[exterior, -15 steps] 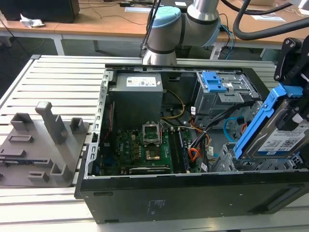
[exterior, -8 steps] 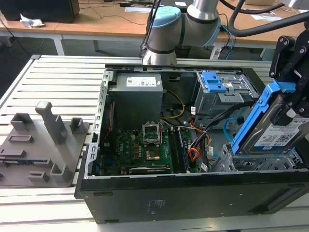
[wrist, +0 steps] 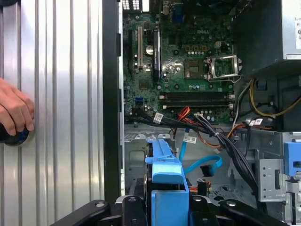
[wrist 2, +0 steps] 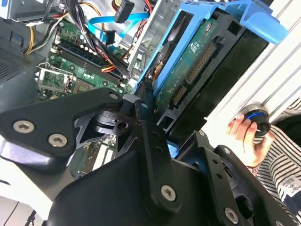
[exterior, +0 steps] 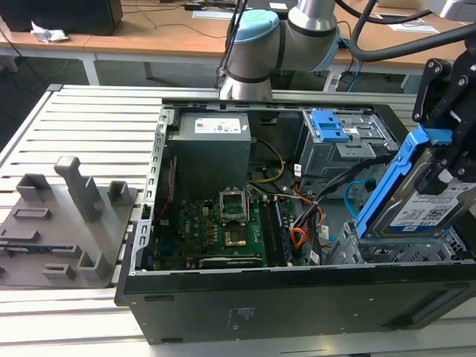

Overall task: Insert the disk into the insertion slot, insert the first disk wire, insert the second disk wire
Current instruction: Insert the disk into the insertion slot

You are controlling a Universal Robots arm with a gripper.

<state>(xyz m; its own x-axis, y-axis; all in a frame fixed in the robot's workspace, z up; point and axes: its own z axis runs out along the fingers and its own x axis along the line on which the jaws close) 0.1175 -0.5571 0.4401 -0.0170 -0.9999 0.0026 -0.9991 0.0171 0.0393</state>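
gripper (exterior: 446, 158): mine, hanging over the exterior view's right end of the open computer case (exterior: 297, 301). My two black fingers (wrist 2: 146, 123) are pressed against opposite sides of the hard drive (exterior: 413, 202), pinching it by its blue frame.
hard drive: held tilted, with its white label turned toward the exterior view. Its upper blue tab is high by my wrist and its lower end is down at the mouth of the drive cage (exterior: 348, 249). It is not lying flat inside the cage, and I cannot tell whether the low end touches metal. In the second wrist view its green circuit-board side faces the camera.
drive cage: low, grey and perforated, in the case corner just below the drive. It is near the taller grey bay (exterior: 335, 152), which is topped by a blue latch (exterior: 327, 125).
red and orange wires (wrist: 186, 113): a short bundle lying between the motherboard (wrist: 188, 61) and the cage, apart from the drive.
light-blue cable (wrist: 207, 163): looped just beside the drive's frame.
person's hand (wrist: 14, 110): resting on a black knob (wrist: 14, 137) on the slatted table (wrist: 61, 94), outside the case wall. A striped sleeve (wrist 2: 282, 162) is visible behind it.
grey fixture (exterior: 67, 216): on the table, well apart from the case, at the exterior view's left.
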